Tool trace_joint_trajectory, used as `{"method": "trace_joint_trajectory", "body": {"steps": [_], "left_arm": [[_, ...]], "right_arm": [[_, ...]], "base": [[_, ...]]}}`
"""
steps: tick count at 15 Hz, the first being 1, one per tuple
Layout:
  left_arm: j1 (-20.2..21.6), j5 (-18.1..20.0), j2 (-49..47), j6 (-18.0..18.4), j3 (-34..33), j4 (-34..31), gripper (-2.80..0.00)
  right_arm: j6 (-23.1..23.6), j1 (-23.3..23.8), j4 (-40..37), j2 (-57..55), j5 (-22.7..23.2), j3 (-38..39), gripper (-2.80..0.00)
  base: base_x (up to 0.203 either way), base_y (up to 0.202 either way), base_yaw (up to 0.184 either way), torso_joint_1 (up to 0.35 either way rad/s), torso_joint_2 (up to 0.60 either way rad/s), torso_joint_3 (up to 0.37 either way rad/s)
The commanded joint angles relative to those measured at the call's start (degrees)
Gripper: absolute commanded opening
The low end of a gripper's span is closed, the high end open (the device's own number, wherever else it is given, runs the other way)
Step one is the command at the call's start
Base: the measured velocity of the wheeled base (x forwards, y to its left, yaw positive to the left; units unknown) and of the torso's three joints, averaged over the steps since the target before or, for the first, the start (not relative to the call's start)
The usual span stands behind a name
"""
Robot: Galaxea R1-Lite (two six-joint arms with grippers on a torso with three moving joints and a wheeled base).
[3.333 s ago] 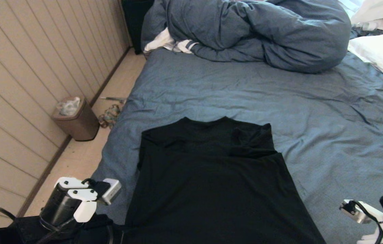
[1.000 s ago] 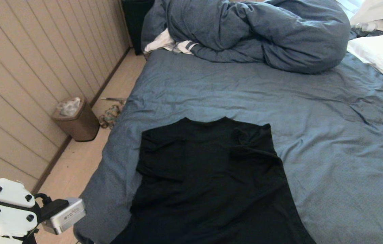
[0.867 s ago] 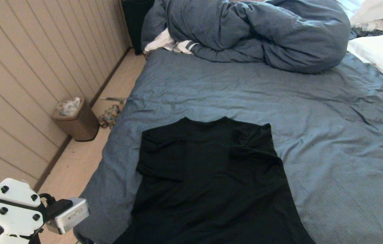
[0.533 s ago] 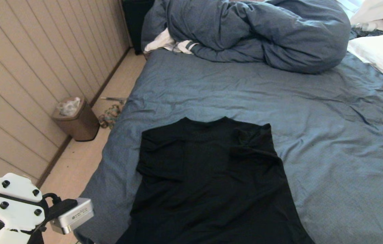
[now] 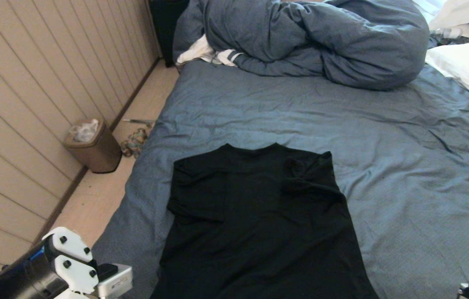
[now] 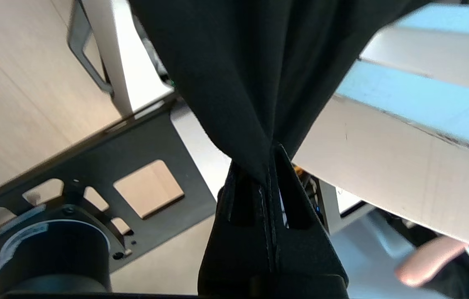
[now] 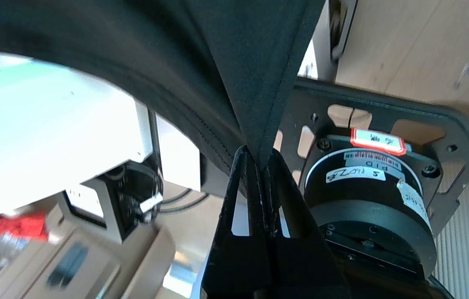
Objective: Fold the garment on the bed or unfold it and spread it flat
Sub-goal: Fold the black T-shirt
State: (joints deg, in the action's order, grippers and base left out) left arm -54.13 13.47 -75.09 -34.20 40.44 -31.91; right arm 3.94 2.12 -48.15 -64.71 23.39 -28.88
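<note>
Shirt [image 5: 259, 220]: plain side up on bed [image 5: 404, 166], hem off near edge.
Left gripper [image 6: 268, 176]: jaws pinching hem fabric.
Right gripper [image 7: 259, 166]: jaws pinching hem.

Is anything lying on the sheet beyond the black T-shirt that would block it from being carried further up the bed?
Nothing visible does. Both grippers, left gripper and right gripper, are shut on the black T-shirt. Beyond its collar the bed shows bare sheet as far as the bunched duvet and, off to the right, the white pillow.
</note>
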Motion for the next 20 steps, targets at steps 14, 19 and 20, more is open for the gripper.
{"method": "trace_joint_trajectory", "body": {"steps": [14,19,20], "left_arm": [[0.25,-1.57,-7.99,-0.13,10.84,0.32,-2.8],[17.47,-2.78,-16.32,7.76,25.01,0.23,-2.8],[20.72,-2.78,-17.98,8.98,28.03,0.2,-2.8]], "right_arm": [[0.53,0.63,7.68,-6.76,-2.7,-8.03,-2.8],[-0.58,2.95,15.48,-19.34,-2.75,-17.95,-2.8],[-1.11,3.15,16.64,-21.35,-2.74,-20.54,-2.8]], "base": [[0.0,0.0,0.0,0.0,0.0,0.0],[0.0,0.0,0.0,0.0,0.0,0.0],[0.0,0.0,0.0,0.0,0.0,0.0]]}}
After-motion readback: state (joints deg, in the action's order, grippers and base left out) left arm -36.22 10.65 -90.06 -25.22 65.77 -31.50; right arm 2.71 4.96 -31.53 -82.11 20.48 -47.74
